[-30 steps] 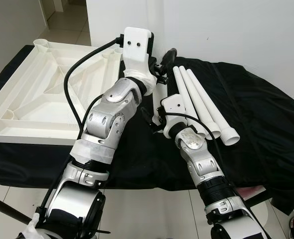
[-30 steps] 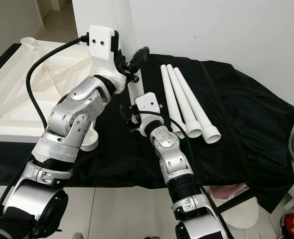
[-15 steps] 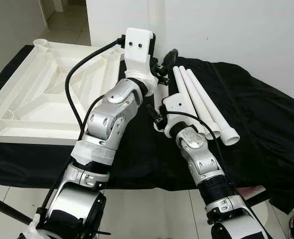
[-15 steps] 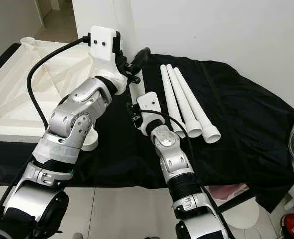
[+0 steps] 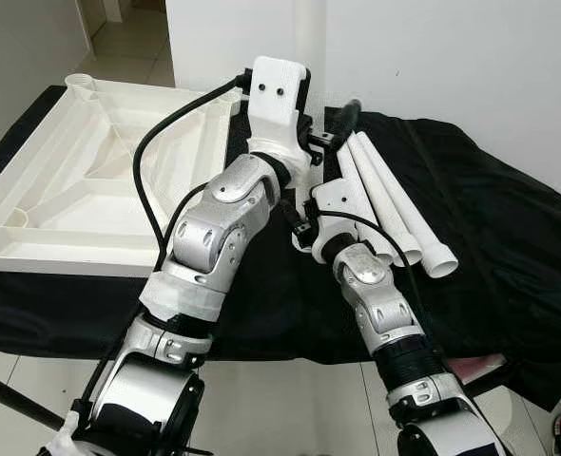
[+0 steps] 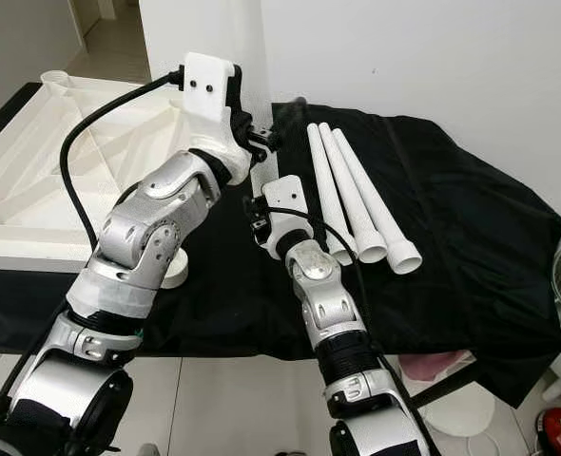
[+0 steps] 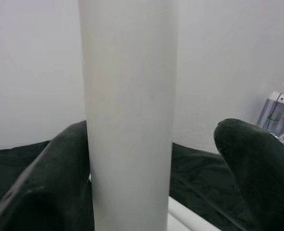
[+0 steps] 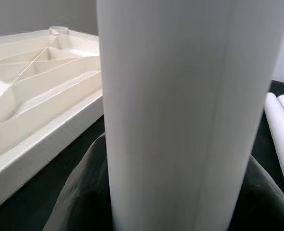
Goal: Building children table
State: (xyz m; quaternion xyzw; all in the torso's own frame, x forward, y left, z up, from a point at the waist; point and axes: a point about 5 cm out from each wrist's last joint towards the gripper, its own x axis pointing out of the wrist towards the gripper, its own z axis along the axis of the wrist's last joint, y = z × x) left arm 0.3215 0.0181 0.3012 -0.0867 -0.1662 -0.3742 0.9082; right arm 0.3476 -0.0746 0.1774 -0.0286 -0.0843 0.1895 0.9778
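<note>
Since a second ago the left gripper [image 7: 147,159] — fingers slack beside the white table leg [image 7: 127,110] — has shifted rightward while the right gripper [image 8: 171,192] clasps it upright — handover likely.

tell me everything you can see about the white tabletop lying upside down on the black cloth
The tabletop is a large white piece that looks like moulded plastic, lying flat with its underside up on the black cloth, to the robot's left. A raised rim runs around it, and ribs cross the hollow inside diagonally. Round sockets sit at its corners, one at the far corner and one at the near left edge. The left arm reaches across in front of its right edge. No leg stands in the sockets that show.
</note>
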